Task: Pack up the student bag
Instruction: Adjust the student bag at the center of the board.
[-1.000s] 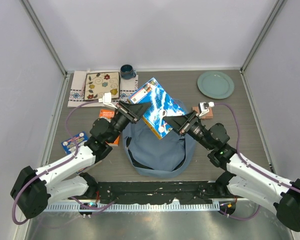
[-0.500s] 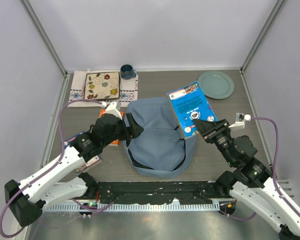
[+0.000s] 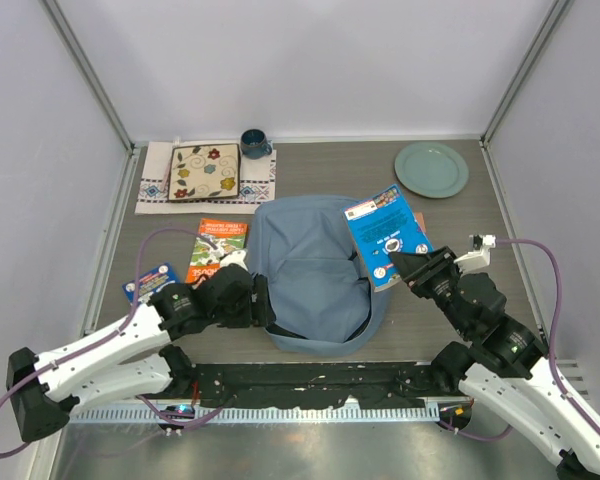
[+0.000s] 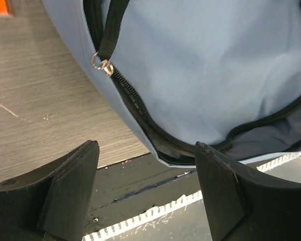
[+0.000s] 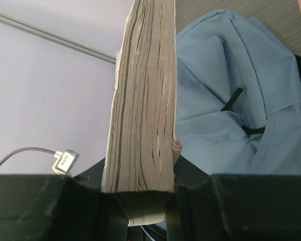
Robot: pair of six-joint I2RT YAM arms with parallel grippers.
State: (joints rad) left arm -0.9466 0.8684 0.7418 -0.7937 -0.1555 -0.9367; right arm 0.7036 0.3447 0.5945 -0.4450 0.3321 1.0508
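We have the student bag (image 3: 315, 270) lying flat in the middle of the bench (image 3: 500, 250). Its zipper opening curves along the lower edge in the top view. The right tool (image 3: 405, 262) is clamped on the bottom edge of a thick blue book (image 3: 385, 235) and holds it nearly flat above the bag's right side. In the right wrist view the page block (image 5: 143, 100) shows between the jaws. The left tool (image 3: 263, 303) sits at the lower left of the bag with its jaws well apart and nothing between them. In its own view they stand just short of the zipper line, below the ring pull (image 4: 103, 64).

We judge that the main risk is the mouth of the bag. It looks slack and nearly flat, and nothing holds it open, so a lowered book could land on the fabric rather than go inside. The book is gripped only at one end and held high, so it may pivot or slip if it brushes the cloth. If the left tool closes now it may pinch both layers or only the strap, which would seal the opening. An orange book (image 3: 218, 247) lies at the left of the bag, not yet packed.
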